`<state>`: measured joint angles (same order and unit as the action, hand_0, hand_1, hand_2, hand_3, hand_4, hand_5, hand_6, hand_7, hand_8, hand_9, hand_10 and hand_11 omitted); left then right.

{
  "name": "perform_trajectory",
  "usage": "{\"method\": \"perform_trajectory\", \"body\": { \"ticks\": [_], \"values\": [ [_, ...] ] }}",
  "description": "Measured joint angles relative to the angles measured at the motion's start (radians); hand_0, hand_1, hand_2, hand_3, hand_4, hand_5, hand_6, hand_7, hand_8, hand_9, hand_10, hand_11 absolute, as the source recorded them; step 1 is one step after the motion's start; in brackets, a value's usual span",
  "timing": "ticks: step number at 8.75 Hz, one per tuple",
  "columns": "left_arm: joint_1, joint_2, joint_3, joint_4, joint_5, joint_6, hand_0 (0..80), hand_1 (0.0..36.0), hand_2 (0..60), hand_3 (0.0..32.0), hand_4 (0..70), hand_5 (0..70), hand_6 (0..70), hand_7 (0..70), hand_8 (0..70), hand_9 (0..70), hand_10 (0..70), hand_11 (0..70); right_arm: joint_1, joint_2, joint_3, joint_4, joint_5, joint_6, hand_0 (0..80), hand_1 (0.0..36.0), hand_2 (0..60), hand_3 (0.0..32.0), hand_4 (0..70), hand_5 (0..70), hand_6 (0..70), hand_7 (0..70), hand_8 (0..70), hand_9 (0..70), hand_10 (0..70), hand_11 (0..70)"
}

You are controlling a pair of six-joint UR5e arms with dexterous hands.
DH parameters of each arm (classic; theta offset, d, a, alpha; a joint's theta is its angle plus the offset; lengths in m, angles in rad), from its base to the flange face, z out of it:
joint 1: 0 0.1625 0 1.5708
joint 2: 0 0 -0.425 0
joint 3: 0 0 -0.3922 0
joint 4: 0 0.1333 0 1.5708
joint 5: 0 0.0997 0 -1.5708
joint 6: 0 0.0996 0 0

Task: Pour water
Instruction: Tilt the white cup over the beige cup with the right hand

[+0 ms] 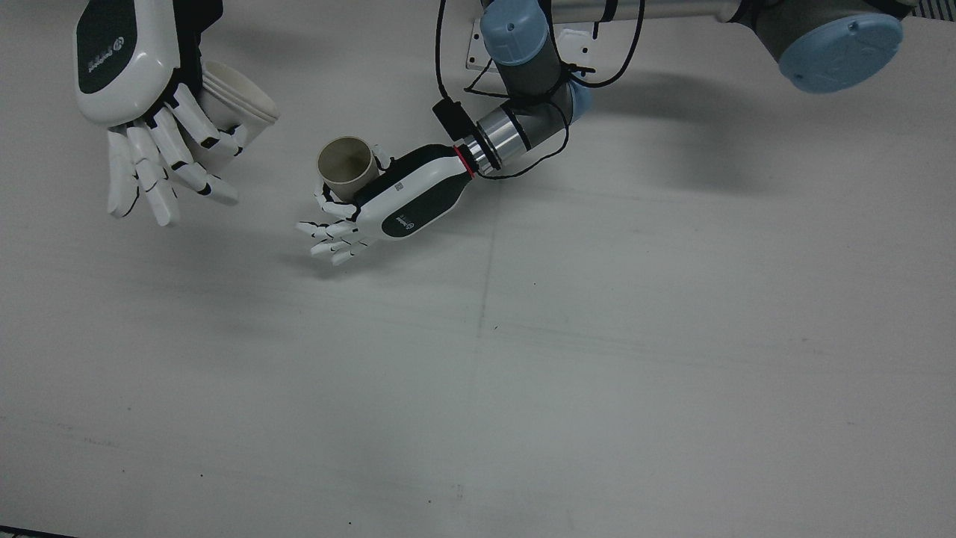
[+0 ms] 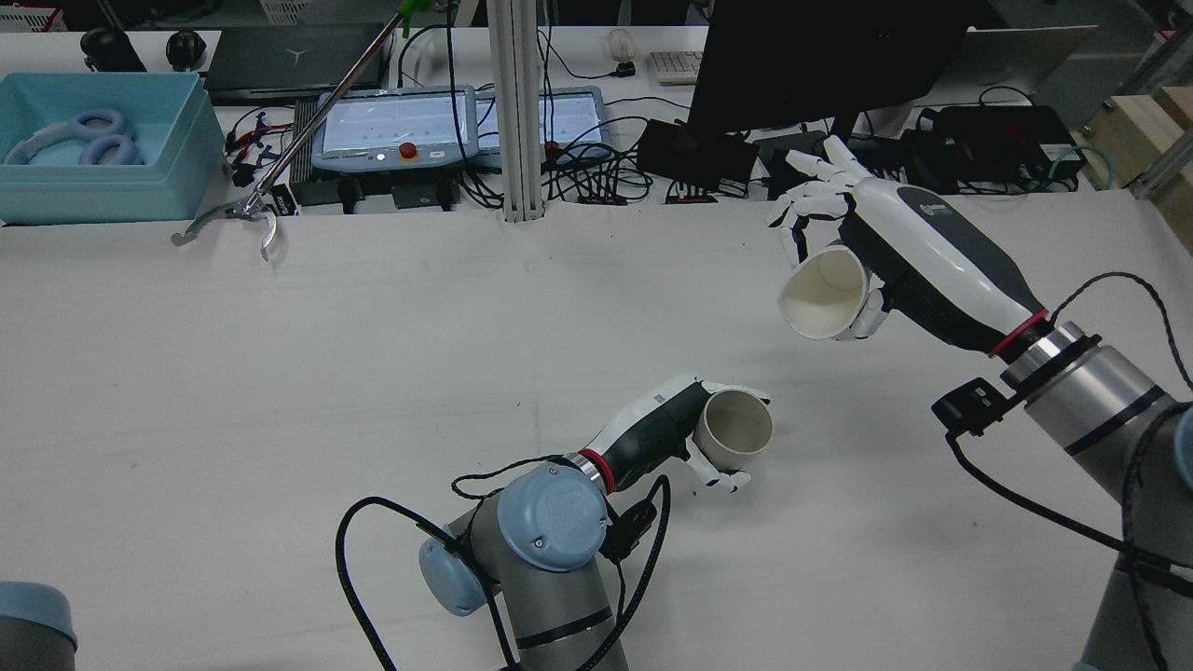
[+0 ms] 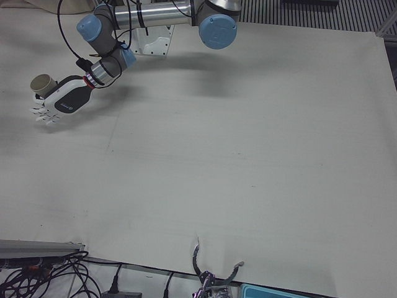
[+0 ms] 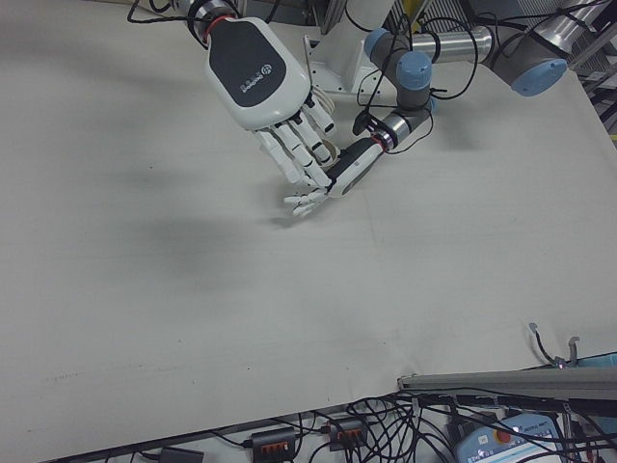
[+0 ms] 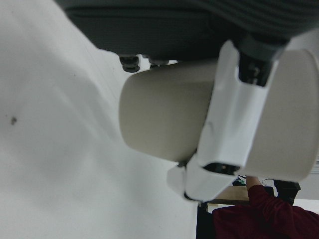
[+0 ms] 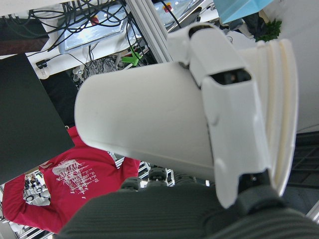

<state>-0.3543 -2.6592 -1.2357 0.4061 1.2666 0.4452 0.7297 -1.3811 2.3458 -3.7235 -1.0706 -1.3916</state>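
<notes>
My left hand (image 1: 403, 202) is shut on a beige cup (image 1: 346, 162) that stands upright, mouth up, low over the table near the arms' pedestals. The rear view shows this cup (image 2: 736, 429) at the tip of the left hand (image 2: 652, 433). My right hand (image 2: 923, 252) is raised high and shut on a white cup (image 2: 825, 296) tipped on its side, mouth toward the beige cup's side. In the front view the right hand (image 1: 134, 82) and white cup (image 1: 235, 97) are at the top left, apart from the beige cup. No water is visible.
White table (image 1: 597, 359) spreads wide in front of both hands. Beyond its far edge are a blue bin (image 2: 93, 149), a reaching tool (image 2: 280, 168), control pendants (image 2: 391, 130) and a dark monitor (image 2: 820, 65). A person in red (image 6: 65, 189) stands past the table.
</notes>
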Motion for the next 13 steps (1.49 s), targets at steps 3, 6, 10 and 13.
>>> {"method": "perform_trajectory", "body": {
  "ticks": [3, 6, 10, 13],
  "values": [
    [-0.025, -0.006, 0.001, -0.001, 0.004, -0.002, 80.0, 36.0, 60.0, 0.0, 70.0, 70.0, 20.2, 19.9, 9.0, 8.3, 2.3, 5.6, -0.103, 0.004, 0.033, -0.083, 0.085, -0.167, 80.0, 36.0, 55.9, 0.0, 65.2, 70.0, 27.6, 27.7, 6.9, 7.2, 0.0, 0.2],
    [-0.055, -0.006, -0.006, -0.001, 0.008, -0.006, 80.0, 36.0, 60.0, 0.0, 70.0, 70.0, 19.4, 19.1, 8.6, 7.9, 2.2, 5.4, -0.159, -0.004, -0.011, -0.117, 0.180, -0.257, 80.0, 36.0, 52.2, 0.0, 61.8, 70.0, 25.8, 24.5, 6.6, 7.1, 0.0, 1.3],
    [-0.065, 0.003, -0.007, 0.001, 0.028, -0.006, 75.9, 36.0, 60.0, 0.0, 70.0, 70.0, 19.2, 18.8, 8.8, 8.4, 2.8, 6.1, -0.119, 0.000, -0.014, -0.122, 0.210, -0.261, 79.5, 36.0, 48.1, 0.0, 53.3, 69.3, 24.0, 22.4, 7.6, 8.4, 0.7, 3.7],
    [-0.088, 0.011, -0.046, 0.004, 0.089, -0.019, 73.4, 36.0, 60.0, 0.0, 70.0, 70.0, 17.5, 17.7, 7.7, 7.4, 2.9, 6.1, -0.007, -0.024, 0.103, -0.121, 0.158, -0.043, 64.8, 30.6, 39.7, 0.0, 52.4, 66.3, 28.2, 23.9, 9.2, 8.7, 2.5, 5.8]
  ]
}}
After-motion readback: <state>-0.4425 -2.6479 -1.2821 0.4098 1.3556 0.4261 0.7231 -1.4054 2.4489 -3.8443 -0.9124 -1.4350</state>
